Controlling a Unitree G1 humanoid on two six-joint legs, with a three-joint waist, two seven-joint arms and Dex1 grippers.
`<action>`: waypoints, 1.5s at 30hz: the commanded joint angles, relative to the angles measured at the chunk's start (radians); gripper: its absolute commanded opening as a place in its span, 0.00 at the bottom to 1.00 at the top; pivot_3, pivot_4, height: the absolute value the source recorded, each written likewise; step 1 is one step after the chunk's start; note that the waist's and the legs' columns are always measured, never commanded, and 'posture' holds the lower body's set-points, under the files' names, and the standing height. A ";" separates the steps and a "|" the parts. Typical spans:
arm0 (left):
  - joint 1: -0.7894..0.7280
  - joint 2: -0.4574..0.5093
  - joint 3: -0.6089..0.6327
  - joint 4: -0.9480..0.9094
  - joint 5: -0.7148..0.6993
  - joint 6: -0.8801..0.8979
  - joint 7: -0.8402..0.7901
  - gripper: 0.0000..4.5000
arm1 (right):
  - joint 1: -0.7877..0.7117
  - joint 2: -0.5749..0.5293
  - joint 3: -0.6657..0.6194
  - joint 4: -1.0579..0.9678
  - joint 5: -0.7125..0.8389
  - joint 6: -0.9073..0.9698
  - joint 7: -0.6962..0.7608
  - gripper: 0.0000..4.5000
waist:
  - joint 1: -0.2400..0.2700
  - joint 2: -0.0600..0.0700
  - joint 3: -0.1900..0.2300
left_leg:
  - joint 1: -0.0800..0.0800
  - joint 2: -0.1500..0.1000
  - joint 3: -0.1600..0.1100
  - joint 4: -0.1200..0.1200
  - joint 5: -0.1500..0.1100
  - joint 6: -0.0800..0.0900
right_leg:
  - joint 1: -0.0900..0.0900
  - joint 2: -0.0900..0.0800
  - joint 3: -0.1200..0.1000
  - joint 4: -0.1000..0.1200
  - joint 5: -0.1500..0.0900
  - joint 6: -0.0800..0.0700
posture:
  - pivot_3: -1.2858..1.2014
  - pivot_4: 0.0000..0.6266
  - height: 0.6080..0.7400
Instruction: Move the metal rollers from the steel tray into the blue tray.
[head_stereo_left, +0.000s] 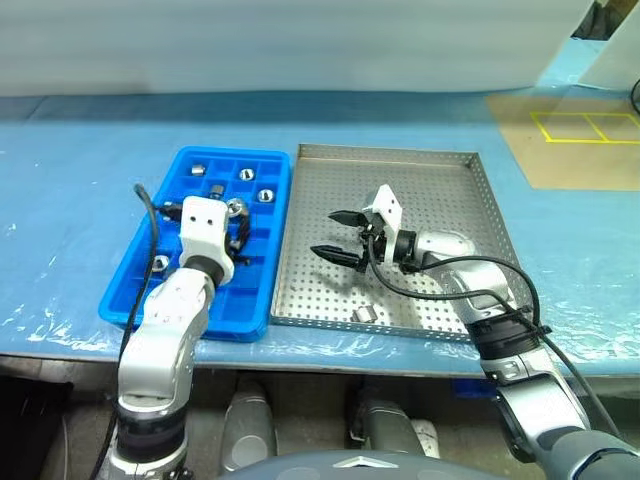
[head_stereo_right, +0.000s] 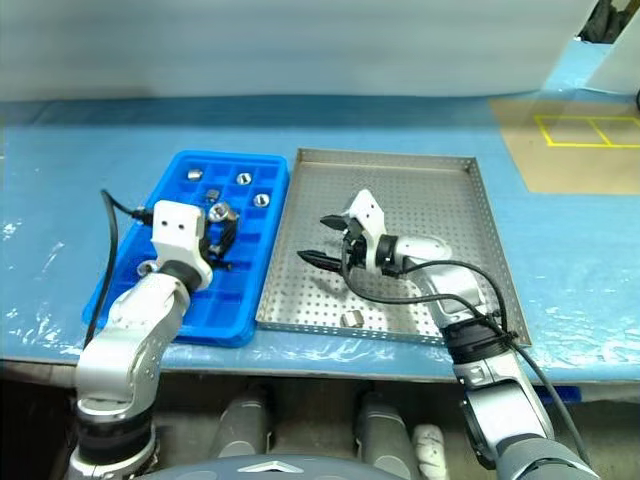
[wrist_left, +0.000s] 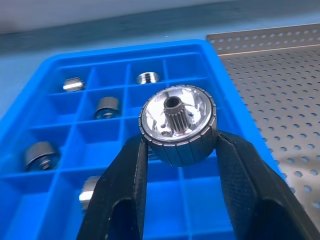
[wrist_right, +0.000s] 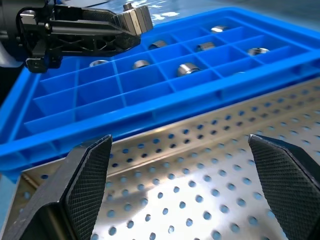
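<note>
Evidently rigid, smooth and likely slippery, the metal roller (wrist_left: 177, 131) sat clamped by its ribbed rim in the left claw (wrist_left: 178, 150) over the blue tray (head_stereo_left: 150, 285), while the right claw (head_stereo_left: 333, 234) gaped empty above the steel tray (head_stereo_left: 455, 200).

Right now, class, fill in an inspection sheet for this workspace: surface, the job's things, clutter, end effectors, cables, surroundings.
Surface: table under light blue plastic sheeting.
Job's things: blue tray beside steel tray; several metal rollers in blue compartments, e.g. one; one roller left in steel tray.
Clutter: nothing seen.
End effectors: left end effector shut on a roller above blue tray; right end effector open, empty, above steel tray.
Cables: black cable on left arm; black cable on right arm.
Surroundings: brown panel with yellow tape lines; pale wall behind.
</note>
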 joint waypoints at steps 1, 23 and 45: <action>0.049 -0.009 -0.007 -0.138 0.011 0.039 0.035 0.37 | -0.058 0.019 0.016 0.034 0.011 -0.029 0.077 1.00 | 0.008 0.000 0.000 | 0.000 0.000 0.000 0.000 0.000 0.000 | 0.000 0.000 0.000 0.000 0.000 0.000 | 0.63 0.24 1.00; 0.382 -0.087 0.059 -0.252 0.025 0.043 0.103 0.37 | -0.157 0.107 0.051 0.194 -0.051 -0.122 0.247 1.00 | 0.116 0.000 0.000 | -0.002 0.000 -0.003 0.000 0.000 0.000 | -0.001 0.000 -0.001 0.000 0.000 0.000 | 0.69 0.24 1.00; 0.138 -0.050 0.015 -0.249 -0.009 0.111 0.078 0.99 | -0.120 0.075 0.054 0.146 -0.083 -0.155 0.244 1.00 | 0.111 0.000 0.000 | -0.002 0.000 -0.003 0.004 0.000 0.000 | -0.001 0.000 -0.001 0.003 0.000 0.000 | 0.66 0.24 1.00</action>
